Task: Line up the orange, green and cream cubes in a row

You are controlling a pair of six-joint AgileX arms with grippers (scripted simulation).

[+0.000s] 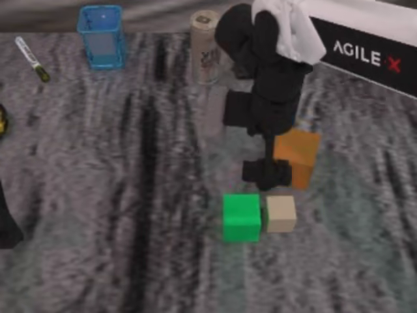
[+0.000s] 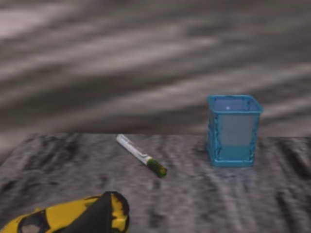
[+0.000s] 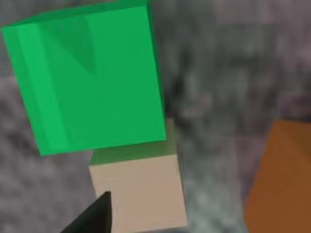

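Grey, dark-streaked worktop [image 1: 98, 215] under everything. At about eleven o'clock in the top view, near the far edge, a blue mesh-walled square holder [image 1: 101, 36], upright, open at the top; seen also from the left wrist [image 2: 234, 130], standing on the worktop near its edge. Toward ten o'clock, well apart from the holder, a white marker [image 1: 31, 59] with a dark green cap, lying flat and slanted; in the left wrist view [image 2: 141, 155], lying beside the holder but not touching it. At nine o'clock, at the very edge, a sliver of a yellow-and-black object [image 1: 3, 120], larger from the left wrist [image 2: 73, 218], kind unclear. At twelve o'clock, a pale upright cylinder [image 1: 205, 45] with dark lettering. At two o'clock, a white and black sign [image 1: 365, 39] reading AGILE X.
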